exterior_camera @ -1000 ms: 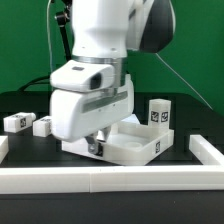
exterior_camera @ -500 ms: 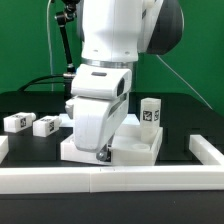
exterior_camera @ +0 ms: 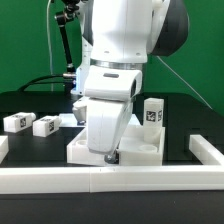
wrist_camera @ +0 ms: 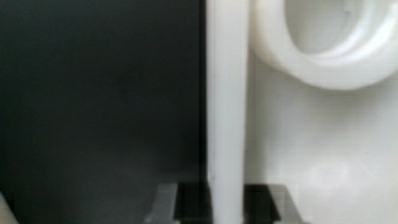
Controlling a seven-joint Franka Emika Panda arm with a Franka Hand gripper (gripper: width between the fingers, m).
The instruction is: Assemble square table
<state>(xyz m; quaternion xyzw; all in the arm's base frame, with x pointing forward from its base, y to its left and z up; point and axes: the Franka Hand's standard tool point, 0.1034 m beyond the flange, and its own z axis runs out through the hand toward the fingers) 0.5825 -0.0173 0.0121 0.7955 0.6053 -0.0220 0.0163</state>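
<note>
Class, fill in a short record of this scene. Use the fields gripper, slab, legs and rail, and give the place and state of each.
gripper: lowered onto the slab's near edge, with fingers on either side of the raised rim and closed on it
slab: lying flat on the black surface, the upright leg fitted in its far right corner
upright leg: standing at the slab's far side, on the exterior view's right
outer lying leg: on its side, far on the exterior view's left
inner lying leg: on its side, beside the outer one
rail: runs along the front
</note>
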